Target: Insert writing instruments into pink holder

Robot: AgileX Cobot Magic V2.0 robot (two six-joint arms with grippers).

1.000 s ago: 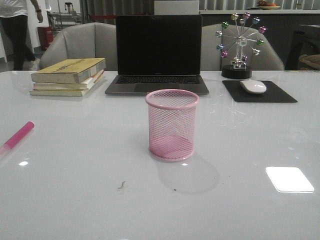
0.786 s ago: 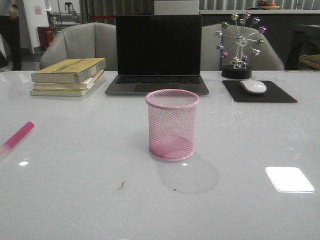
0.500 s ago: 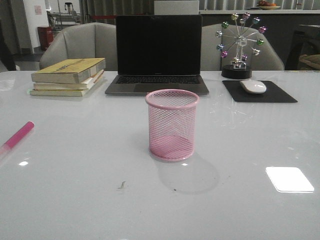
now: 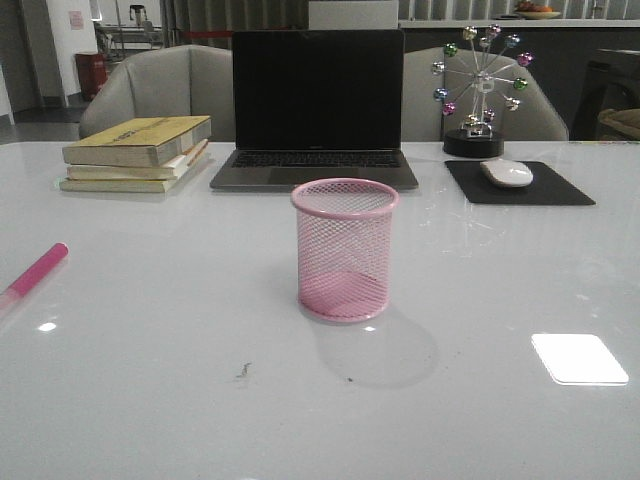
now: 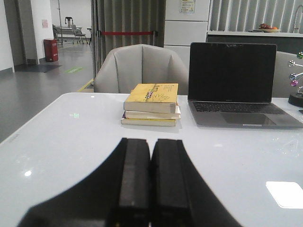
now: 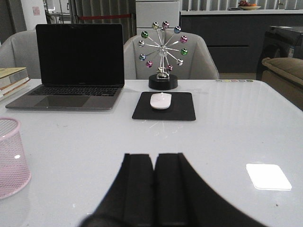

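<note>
The pink wire-mesh holder (image 4: 345, 250) stands upright and empty at the middle of the white table; its side also shows in the right wrist view as the holder (image 6: 12, 157). A bright pink pen (image 4: 34, 272) lies flat near the table's left edge. The lime green pen is out of view. Neither gripper appears in the front view. My left gripper (image 5: 151, 142) is shut with nothing between its fingers, well above bare table. My right gripper (image 6: 154, 156) is also shut and empty, to the right of the holder.
An open dark laptop (image 4: 316, 110) sits behind the holder. Stacked books (image 4: 137, 152) lie at the back left. A white mouse (image 4: 506, 172) on a black pad (image 4: 560, 190) and a ferris-wheel ornament (image 4: 478, 90) stand at the back right. Chairs stand beyond the table.
A person in the background at the far left has walked out of view. The holder, pen and table items have not moved.
</note>
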